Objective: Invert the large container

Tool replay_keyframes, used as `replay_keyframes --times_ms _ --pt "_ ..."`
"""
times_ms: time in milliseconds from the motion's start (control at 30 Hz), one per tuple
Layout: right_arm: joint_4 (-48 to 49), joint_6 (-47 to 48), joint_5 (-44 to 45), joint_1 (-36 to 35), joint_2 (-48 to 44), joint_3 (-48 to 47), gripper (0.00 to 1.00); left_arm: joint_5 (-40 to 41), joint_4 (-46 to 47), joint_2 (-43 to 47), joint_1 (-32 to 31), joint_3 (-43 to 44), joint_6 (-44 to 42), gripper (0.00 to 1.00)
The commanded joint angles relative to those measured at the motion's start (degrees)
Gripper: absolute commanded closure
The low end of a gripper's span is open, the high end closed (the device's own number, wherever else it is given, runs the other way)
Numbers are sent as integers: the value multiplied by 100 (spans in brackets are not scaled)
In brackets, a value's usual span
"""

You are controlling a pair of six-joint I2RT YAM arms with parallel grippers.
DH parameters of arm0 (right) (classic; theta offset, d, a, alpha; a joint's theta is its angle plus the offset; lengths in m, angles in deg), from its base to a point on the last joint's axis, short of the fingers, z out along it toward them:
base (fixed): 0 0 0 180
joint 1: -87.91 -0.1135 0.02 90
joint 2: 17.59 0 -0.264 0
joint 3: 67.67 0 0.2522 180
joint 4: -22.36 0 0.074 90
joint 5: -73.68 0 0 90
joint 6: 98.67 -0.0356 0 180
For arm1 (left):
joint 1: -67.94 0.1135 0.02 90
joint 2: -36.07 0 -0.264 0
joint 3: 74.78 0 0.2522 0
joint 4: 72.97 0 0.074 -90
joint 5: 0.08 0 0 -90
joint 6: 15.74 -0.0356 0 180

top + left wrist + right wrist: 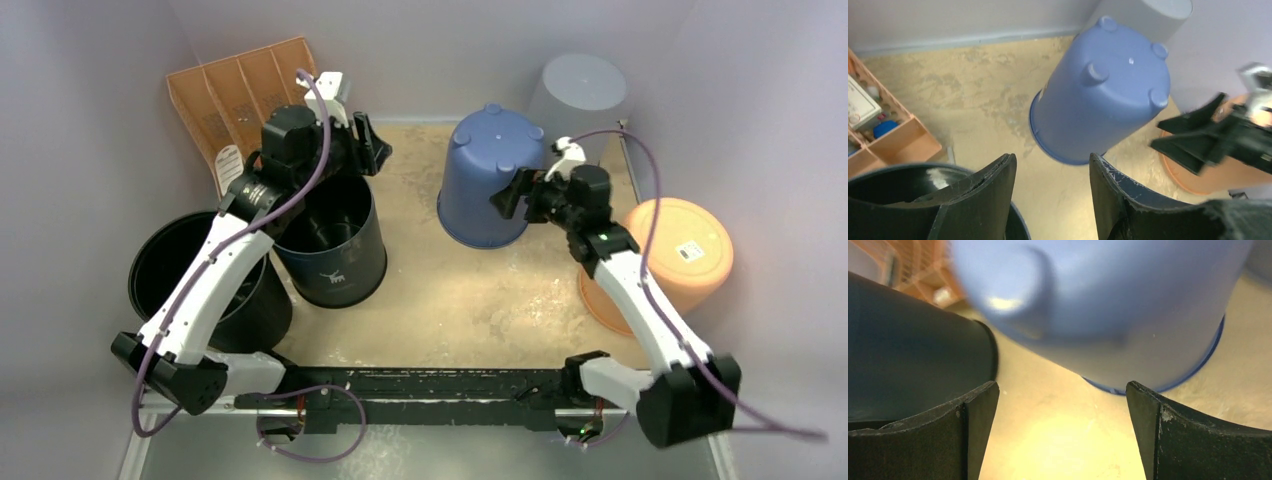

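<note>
Left tool (1051, 159), stained tabletop (450, 290) (grey walls (420, 50))

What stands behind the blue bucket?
A grey bucket, bottom up, stands in the back corner. The blue bucket covers its lower left part, so whether the two touch cannot be seen.

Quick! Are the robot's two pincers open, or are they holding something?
Left pincer: open, holding nothing.
Right pincer: open, holding nothing.
</note>
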Motion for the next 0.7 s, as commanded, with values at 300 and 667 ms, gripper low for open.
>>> replay_keyframes --times_ms 300,667 --pt "1718 -84 592 -148 3585 -2179 0 -629 -610 918 23 -217 -467 44" --pt "875 320 208 -148 3914 -3006 0 -237 -1311 1179 10 -351 -1046 42"
